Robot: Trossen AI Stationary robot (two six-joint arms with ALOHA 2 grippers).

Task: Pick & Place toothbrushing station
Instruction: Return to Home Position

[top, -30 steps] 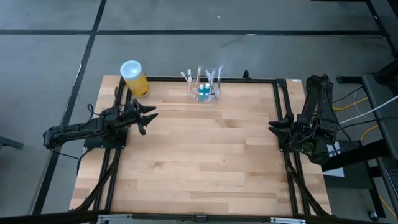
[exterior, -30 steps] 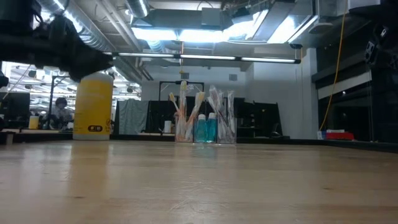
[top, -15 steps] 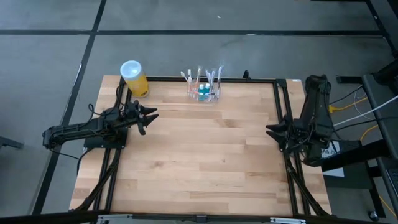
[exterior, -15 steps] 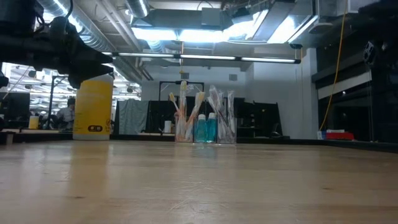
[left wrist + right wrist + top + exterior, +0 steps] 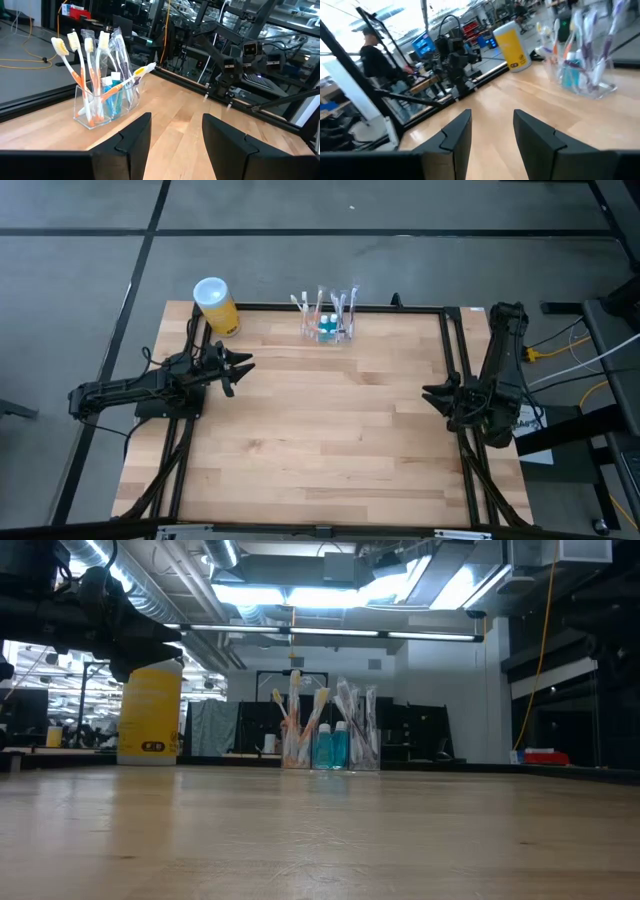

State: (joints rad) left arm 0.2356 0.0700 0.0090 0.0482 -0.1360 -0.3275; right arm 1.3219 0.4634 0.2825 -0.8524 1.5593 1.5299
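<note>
Hanging at the side edges of the desk [image 5: 320,430], left fingers [image 5: 127,142] and right fingers [image 5: 452,135] are spread, grasping nothing. Reads as the right arm setting out, job likely just starting. Toothbrushing station [image 5: 328,328] stands mid far edge: clear low box, brushes upright, blue bottles inside. Yellow canister [image 5: 215,305] well left of it.

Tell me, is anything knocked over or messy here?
Nothing is spilled or knocked over. The clear holder and yellow canister stand upright. Only one orange toothbrush looks odd: it leans far sideways out of the holder, while the others stand straighter. The left claw and right claw are empty.
</note>
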